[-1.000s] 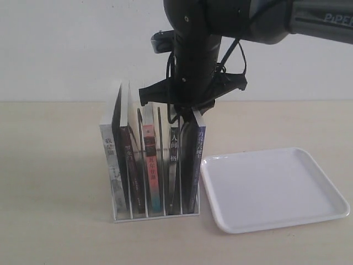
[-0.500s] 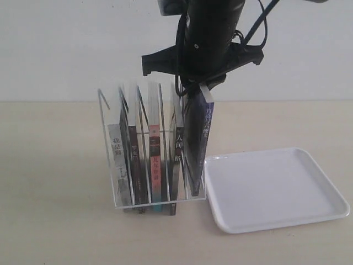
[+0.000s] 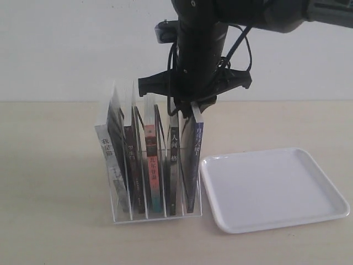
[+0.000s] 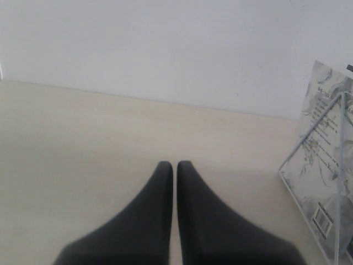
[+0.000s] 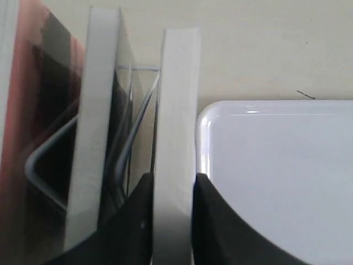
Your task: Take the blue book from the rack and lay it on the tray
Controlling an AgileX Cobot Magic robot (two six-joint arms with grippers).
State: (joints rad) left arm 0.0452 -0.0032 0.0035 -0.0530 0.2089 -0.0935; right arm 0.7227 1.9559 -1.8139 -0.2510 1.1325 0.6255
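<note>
Blue book (image 3: 196,144): stands in the end slot of the rack (image 3: 156,216), the slot nearest the tray (image 3: 276,190). Navy spine with white characters faces the exterior camera. Foot of the book down inside the rack; top edge leans a little toward the tray side.

Right hand (image 3: 191,108): comes straight down from above and is clamped on the book's top edge. Wrist view confirms it: a dark finger on each face of the book (image 5: 175,127), pale page block pinched between them, hand (image 5: 173,182) narrow to the book's thickness.

Same rack, other slots, going away from the tray: black-spined book (image 3: 173,154) just beside the blue one, then pink-to-teal book (image 3: 150,165), a second dark-spined book (image 3: 130,163), and a pale grey book (image 3: 108,160) at the far end. All lean slightly. Wire dividers (image 5: 41,163) show between the neighbours in the right wrist view.

Tray: white, glossy, lying flat on the tabletop (image 3: 55,193), its near corner just beside the rack's base; whether they touch, cannot tell. Nothing lies on it.

Left hand (image 4: 175,165): fingers pressed together, holding nothing, over bare tabletop. The rack's end with the pale grey book's marbled cover (image 4: 322,165) sits at the edge of its view, well apart from the fingers.
</note>
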